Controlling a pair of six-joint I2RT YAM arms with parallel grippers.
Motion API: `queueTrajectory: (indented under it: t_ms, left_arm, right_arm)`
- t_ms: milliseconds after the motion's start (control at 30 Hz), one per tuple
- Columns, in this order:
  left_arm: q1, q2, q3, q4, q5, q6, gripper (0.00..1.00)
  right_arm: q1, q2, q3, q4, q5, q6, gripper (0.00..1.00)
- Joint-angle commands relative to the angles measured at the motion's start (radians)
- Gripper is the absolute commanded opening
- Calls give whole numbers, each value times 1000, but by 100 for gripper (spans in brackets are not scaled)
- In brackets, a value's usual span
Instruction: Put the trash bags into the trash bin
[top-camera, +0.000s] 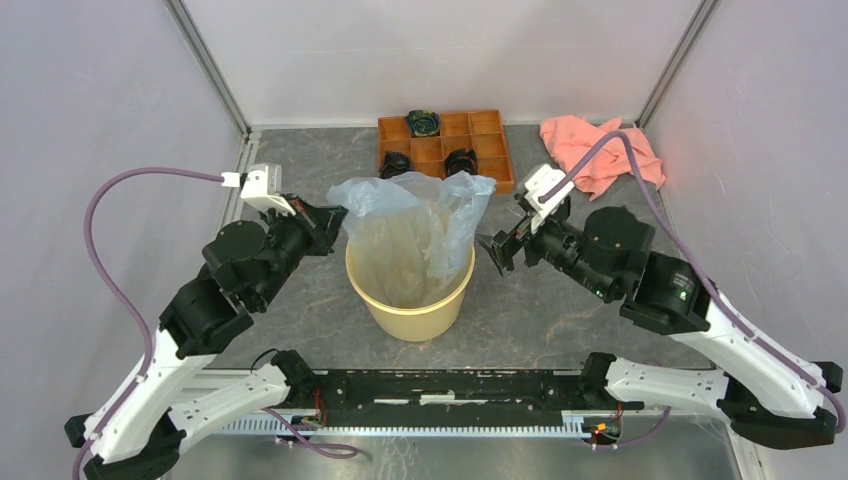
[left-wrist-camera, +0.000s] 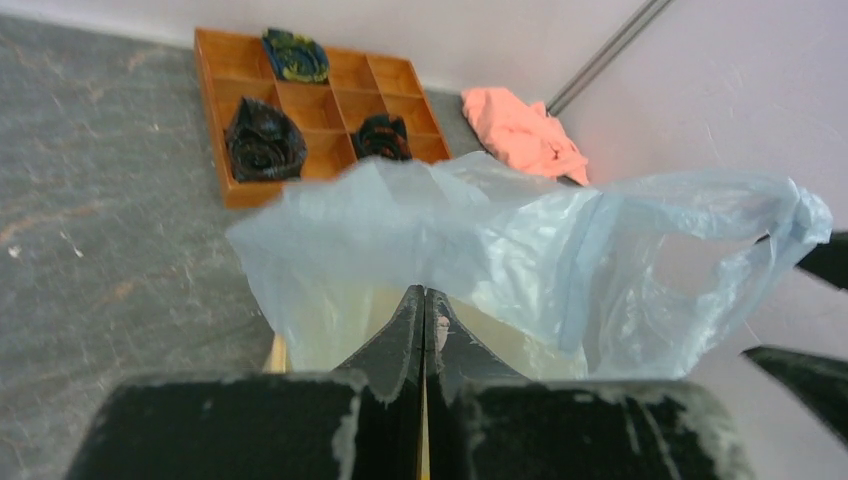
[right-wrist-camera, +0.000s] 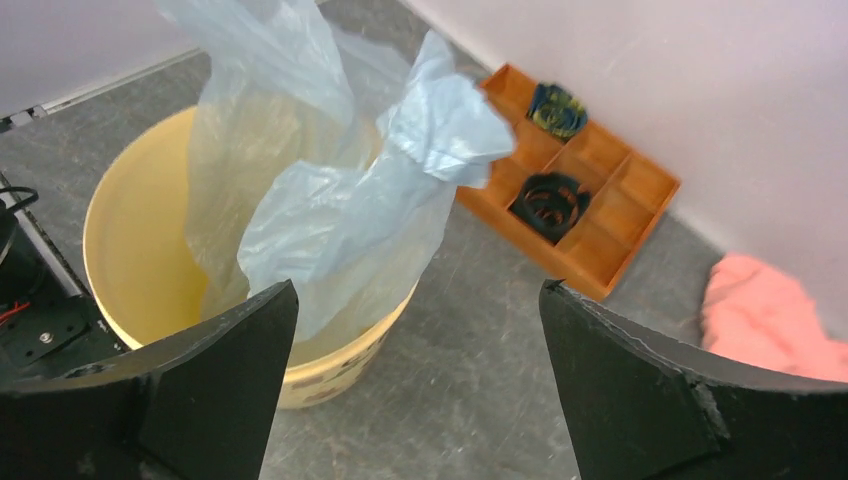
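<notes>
The pale blue-grey trash bag (top-camera: 415, 225) stands in the round pale yellow trash bin (top-camera: 410, 315) at the middle of the table, its handles and upper part sticking up above the rim. My left gripper (top-camera: 338, 215) is at the bag's left top edge. In the left wrist view its jaws are pressed together (left-wrist-camera: 424, 292) on the edge of the trash bag (left-wrist-camera: 500, 260). My right gripper (top-camera: 497, 250) hangs just right of the bin, wide open (right-wrist-camera: 418, 287) and apart from the trash bag (right-wrist-camera: 340, 210), with nothing held between its fingers.
An orange-brown compartmented tray (top-camera: 445, 145) with dark rolled items sits behind the bin. A salmon-pink cloth (top-camera: 600, 150) lies at the back right. White walls with metal posts close in the table on three sides.
</notes>
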Motion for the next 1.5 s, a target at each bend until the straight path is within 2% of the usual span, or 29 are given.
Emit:
queueTrajectory:
  t_ms: [0, 67, 133, 200, 333, 500, 533, 567, 600, 633, 667, 700, 733, 833, 933, 1033, 1067, 1100, 1233, 1300, 1367, 1467]
  left_arm:
    - [4, -11, 46, -90, 52, -141, 2]
    - [4, 13, 71, -138, 81, -189, 2]
    - [4, 39, 103, -180, 109, -259, 2]
    - [4, 54, 120, -219, 129, -300, 2]
    - [4, 39, 97, -299, 112, -326, 2]
    - [4, -20, 31, -384, 72, -370, 2]
    - [4, -35, 25, -393, 69, -375, 2]
    - [4, -49, 21, -404, 69, -377, 2]
    - [4, -62, 18, -413, 69, -379, 2]
    - [4, -72, 21, -425, 69, -380, 2]
    - [4, -79, 30, -438, 68, -376, 2]
    - [4, -81, 45, -463, 65, -372, 2]
    - [4, -80, 68, -487, 59, -365, 2]
    - [4, -62, 131, -605, -6, -367, 2]
    - [4, -45, 154, -701, -57, -414, 2]
    - [4, -62, 141, -700, -65, -473, 2]
    - [4, -65, 143, -677, -44, -485, 5]
    - [4, -70, 144, -617, 10, -480, 13]
    - [4, -63, 66, -173, 334, -445, 64]
    - [4, -25, 34, -17, 403, -456, 74]
    - [4, 36, 42, 68, 419, -464, 86]
    - [3, 166, 141, 136, 434, -443, 92]
  right_arm:
    - [2, 63, 153, -65, -23, -108, 98]
    - [2, 80, 146, 7, -114, -163, 98]
    - [2, 102, 142, 69, -128, -152, 98]
    - [2, 129, 171, 96, -72, -98, 98]
    - [1, 152, 176, 164, 146, -39, 98]
    - [-1, 204, 166, 183, 150, -20, 96]
    - [-5, 210, 160, 179, 144, -16, 90]
    - [-14, 214, 149, 180, 123, -20, 75]
    - [-27, 212, 138, 185, 112, -21, 55]
    - [-34, 204, 124, 199, 119, -25, 27]
    - [-41, 189, 108, 220, 130, -30, 14]
    - [-51, 177, 90, 245, 119, -46, 6]
    - [-57, 172, 87, 255, 91, -55, 0]
    - [-60, 154, 74, 287, 25, -54, 0]
    - [-60, 117, 21, 321, 27, -51, 0]
    - [-60, 68, -46, 354, 79, -47, 0]
    - [-60, 52, -65, 366, 84, -42, 0]
    - [-60, 38, -81, 378, 74, -37, 0]
    - [-61, 9, -122, 411, -28, -35, 0]
    - [-60, 6, -123, 413, -29, -40, 0]
    - [-60, 9, -120, 416, -24, -39, 1]
    - [-60, 15, -131, 438, -24, -37, 1]
